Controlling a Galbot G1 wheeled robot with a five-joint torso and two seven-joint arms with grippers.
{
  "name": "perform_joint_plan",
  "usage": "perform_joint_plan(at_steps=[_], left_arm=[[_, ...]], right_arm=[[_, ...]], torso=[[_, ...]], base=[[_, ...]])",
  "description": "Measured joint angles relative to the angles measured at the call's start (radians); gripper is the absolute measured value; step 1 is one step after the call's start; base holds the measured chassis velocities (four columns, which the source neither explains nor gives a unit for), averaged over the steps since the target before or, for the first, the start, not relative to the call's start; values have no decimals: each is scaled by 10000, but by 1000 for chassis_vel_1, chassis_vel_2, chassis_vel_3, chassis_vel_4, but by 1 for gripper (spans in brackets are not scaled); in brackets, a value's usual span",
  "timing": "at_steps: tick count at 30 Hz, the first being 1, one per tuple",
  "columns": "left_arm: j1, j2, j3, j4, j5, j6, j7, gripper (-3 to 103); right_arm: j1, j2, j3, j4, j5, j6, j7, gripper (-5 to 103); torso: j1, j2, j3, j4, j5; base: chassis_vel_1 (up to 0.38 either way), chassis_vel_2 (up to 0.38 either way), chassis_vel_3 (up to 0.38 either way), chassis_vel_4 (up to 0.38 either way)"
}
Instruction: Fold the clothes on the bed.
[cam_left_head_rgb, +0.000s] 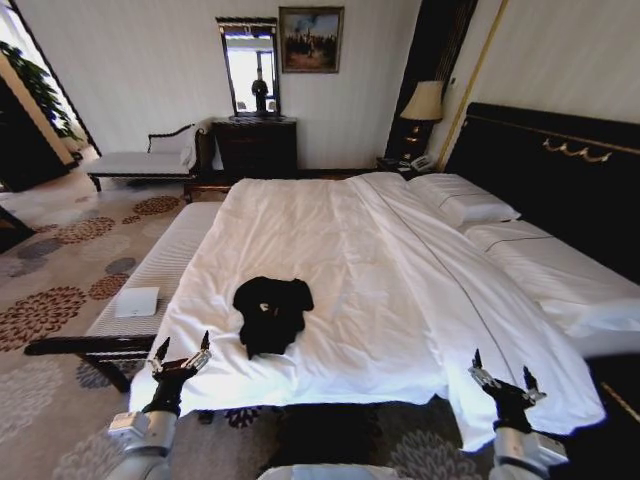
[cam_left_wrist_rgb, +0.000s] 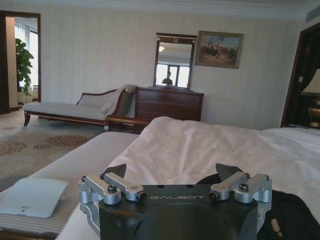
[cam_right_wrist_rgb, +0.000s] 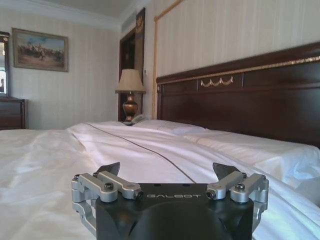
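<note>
- Head view: the black T-shirt lies crumpled on the white duvet of the bed, near the foot edge and toward my left. My left pincer hovers at that edge, just short of the shirt, fingers spread and empty. My right pincer hangs at the bed's near side, toward the headboard end, well apart from the shirt, also spread and empty.
- Left wrist view: my left pincer gapes over the duvet with the T-shirt just beyond it (a dresser shows here).
- Right wrist view: my right pincer gapes toward pillows and headboard.
</note>
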Motion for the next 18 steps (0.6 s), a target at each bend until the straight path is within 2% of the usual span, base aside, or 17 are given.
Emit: perform_joint_plan(at_steps=[4,7,10,18], left_arm=[[-24,-3,75,-28,68,37,-31,100],[-32,-1,125,-49,116,58,-40,100],[-39,14,145,-60,135,74,-41,100],[-36,20,184,-99,150,124,-88,100]], right_arm=[[-29,115,4,-377,86,480,-217,100],[-128,136,2,-514,714,872,-757,100],[-138,122,41,-534,969,906,-1006,100],[-100,56,154,-694,1066,865,-1114,100]], torso=[[-1,1,-1,-2,7],[-3,1,0,-1,15],[-2,0,1,-3,23],[-2,0,1,-1,12]], base=[[85,77,-73,-111],[36,14,-6,-10],[-67,-27,48,13],[-89,75,87,-54]])
